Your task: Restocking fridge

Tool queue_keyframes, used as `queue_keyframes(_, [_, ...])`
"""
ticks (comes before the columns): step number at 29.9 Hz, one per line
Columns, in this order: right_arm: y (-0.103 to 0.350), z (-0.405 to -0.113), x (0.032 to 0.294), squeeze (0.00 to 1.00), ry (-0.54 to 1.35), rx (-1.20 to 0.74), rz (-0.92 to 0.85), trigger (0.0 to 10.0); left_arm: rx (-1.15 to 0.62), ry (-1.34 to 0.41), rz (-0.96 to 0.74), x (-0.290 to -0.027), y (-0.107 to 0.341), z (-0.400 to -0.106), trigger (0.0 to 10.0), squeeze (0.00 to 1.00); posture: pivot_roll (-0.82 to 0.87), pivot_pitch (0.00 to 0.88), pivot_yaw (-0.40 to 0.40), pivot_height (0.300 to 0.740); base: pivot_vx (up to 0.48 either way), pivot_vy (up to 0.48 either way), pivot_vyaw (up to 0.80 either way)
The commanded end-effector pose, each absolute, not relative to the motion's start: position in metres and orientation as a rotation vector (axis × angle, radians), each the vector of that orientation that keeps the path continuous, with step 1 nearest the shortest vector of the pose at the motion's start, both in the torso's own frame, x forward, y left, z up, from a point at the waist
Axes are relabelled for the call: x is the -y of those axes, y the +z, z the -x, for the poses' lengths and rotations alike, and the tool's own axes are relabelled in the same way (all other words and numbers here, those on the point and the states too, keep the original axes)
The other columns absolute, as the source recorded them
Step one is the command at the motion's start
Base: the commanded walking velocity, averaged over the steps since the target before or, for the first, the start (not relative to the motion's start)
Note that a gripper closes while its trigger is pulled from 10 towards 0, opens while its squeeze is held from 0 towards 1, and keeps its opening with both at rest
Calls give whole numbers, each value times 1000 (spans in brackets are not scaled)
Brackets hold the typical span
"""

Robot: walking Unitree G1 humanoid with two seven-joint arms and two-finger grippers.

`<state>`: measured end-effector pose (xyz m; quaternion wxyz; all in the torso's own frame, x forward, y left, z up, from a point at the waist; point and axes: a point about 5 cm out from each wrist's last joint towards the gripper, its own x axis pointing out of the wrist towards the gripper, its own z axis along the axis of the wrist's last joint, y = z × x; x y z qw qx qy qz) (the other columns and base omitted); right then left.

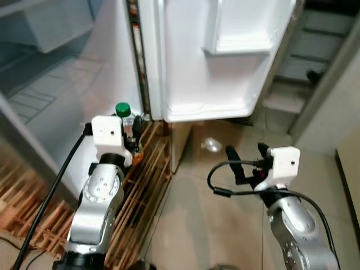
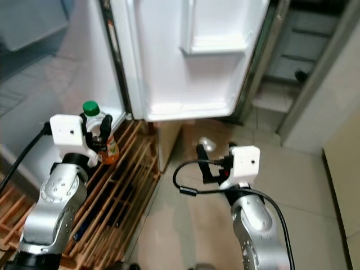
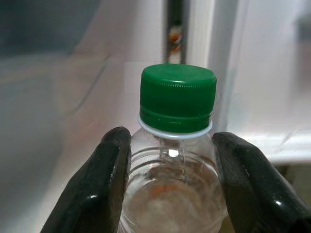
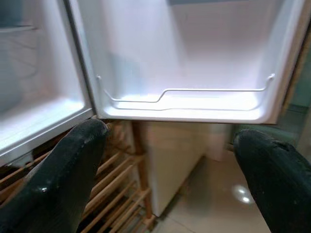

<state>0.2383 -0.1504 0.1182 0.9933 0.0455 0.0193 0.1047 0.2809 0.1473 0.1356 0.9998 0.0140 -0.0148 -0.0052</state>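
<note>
— Right gripper [image 1: 247, 153] sits closest to us, down at about five o'clock, fingers spread apart with nothing between them. It points toward the bottom door shelf [image 4: 184, 104], which looks bare.

— And the other arm?

— Left gripper [image 3: 170, 165] is up at nine o'clock, clamped on the shoulders of a clear bottle [image 1: 127, 121] with a green cap [image 3: 178, 96]. Both fingers [image 3: 97, 189] press the plastic just under the neck ring, so the bottle hangs upright, right beside the hinge edge of the open fridge door [image 1: 208, 62].

— How would you set it in cleanly?

— I'd guess it wants lifting first, since the shelf lip and its wire rail [image 4: 214, 90] stand higher than the bottle's base. Then swing toward two o'clock, over the rail, and lower straight down before letting go. Thin plastic could buckle, so an easy squeeze seems wise.

— Room to move?

— Tight at the hinge, and the door's lower edge overhangs a wooden pallet [image 2: 126, 185] beneath. Tiled floor [image 1: 219, 225] toward three o'clock is open. The upper door bin [image 1: 236, 42] juts out, so I'd keep the cap below it.
</note>
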Motion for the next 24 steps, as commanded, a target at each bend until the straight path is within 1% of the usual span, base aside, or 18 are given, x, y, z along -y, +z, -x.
queue_keyframes(1, [115, -240, 151, 0, 201, -39, -82, 10000, 17, -15, -20, -142, 135, -283, 10000, 0, -227, 0, 51, 740, 259, -401, 656])
queue_keyframes(3, [113, -240, 150, 0, 202, -40, -83, 10000, -7, -1, -15, -142, 130, -285, 10000, 0, -229, 0, 52, 740, 259, -401, 644])
queue_keyframes(8, [109, -239, 147, 0, 207, -45, -85, 10000, 9, 10, -29, -144, 134, -295, 10000, 0, -229, 0, 53, 740, 263, -399, 611])
queue_keyframes(12, [106, -239, 146, 0, 214, -57, -75, 10000, 23, -36, -48, -140, 134, -302, 10000, 0, -231, 0, 57, 740, 264, -399, 569])
queue_keyframes(13, [102, -239, 147, 0, 211, -66, -56, 10000, -10, -78, -79, -136, 129, -303, 10000, 0, -234, 0, 58, 740, 277, -390, 0])
queue_keyframes(14, [102, -239, 147, 0, 211, -66, -56, 10000, -10, -78, -79, -136, 129, -303, 10000, 0, -234, 0, 58, 740, 277, -390, 0])
queue_keyframes(15, [100, -237, 148, 0, 213, -68, -39, 10000, -4, -106, -119, -137, 127, -301, 10000, 0, -237, 0, 62, 740, 0, 0, 0])
queue_keyframes(16, [96, -232, 152, 0, 210, -72, 2, 10000, 18, -180, -168, -140, 126, -292, 10000, 0, -239, 0, 64, 740, 0, 0, 0])
queue_keyframes(17, [96, -232, 152, 0, 210, -72, 2, 10000, 18, -180, -168, -140, 126, -292, 10000, 0, -239, 0, 64, 740, 0, 0, 0])
queue_keyframes(18, [92, -228, 155, 0, 194, -83, 5, 10000, 20, -227, -167, -145, 125, -283, 10000, 0, -233, 0, 61, 740, 0, 0, 0])
queue_keyframes(19, [86, -220, 162, 0, 155, -107, -23, 10000, -2, -266, -120, -157, 121, -266, 10000, 0, -226, 0, 61, 740, 0, 0, 0])
queue_keyframes(20, [86, -220, 162, 0, 155, -107, -23, 10000, -2, -266, -120, -157, 121, -266, 10000, 0, -226, 0, 61, 740, 0, 0, 0])
queue_keyframes(21, [82, -217, 165, 0, 135, -123, -52, 10000, -23, -230, -63, -169, 116, -256, 10000, 0, -223, 0, 58, 740, 281, 0, 0])
queue_keyframes(24, [80, -216, 165, 0, 136, -130, -63, 10000, -50, -198, -36, -170, 111, -254, 10000, 0, -211, 0, 52, 740, 414, 0, 0])
